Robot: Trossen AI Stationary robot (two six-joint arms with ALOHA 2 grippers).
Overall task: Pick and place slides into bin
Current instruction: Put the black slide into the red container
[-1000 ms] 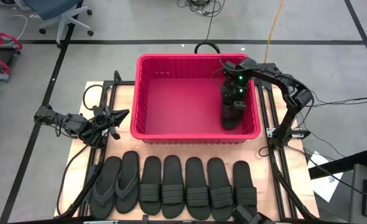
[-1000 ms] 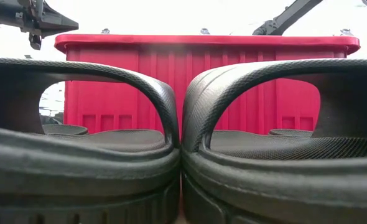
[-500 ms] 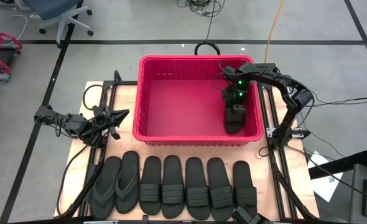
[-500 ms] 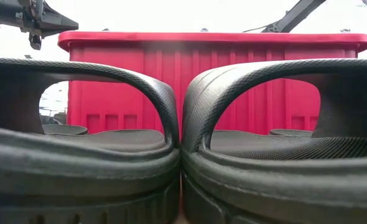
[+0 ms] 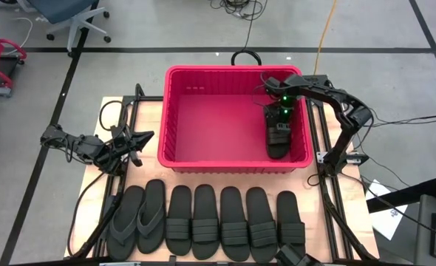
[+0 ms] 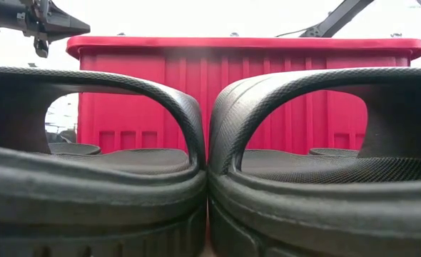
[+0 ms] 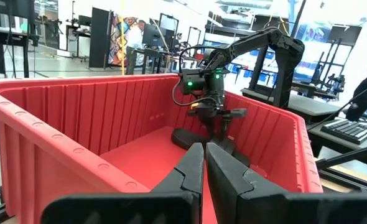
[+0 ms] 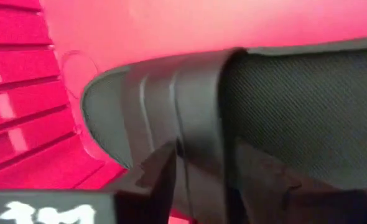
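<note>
Red bin (image 5: pixel 175 111) — one slide (image 5: pixel 277 142) inside.

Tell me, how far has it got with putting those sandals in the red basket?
Barely started. One sandal lies inside the red basket, at its right end, with the right gripper low over it, right at its strap. Seven sandals wait in a row on the table in front of the basket. The left gripper waits, shut, beside the basket's left wall.

The bin (image 5: pixel 235 162) is seen as glossy red plastic with ribbed walls. The slides (image 5: pixel 233 213) are seen as matt black rubber, finely textured. The desk (image 5: pixel 145 117) is shown as pale wood.
</note>
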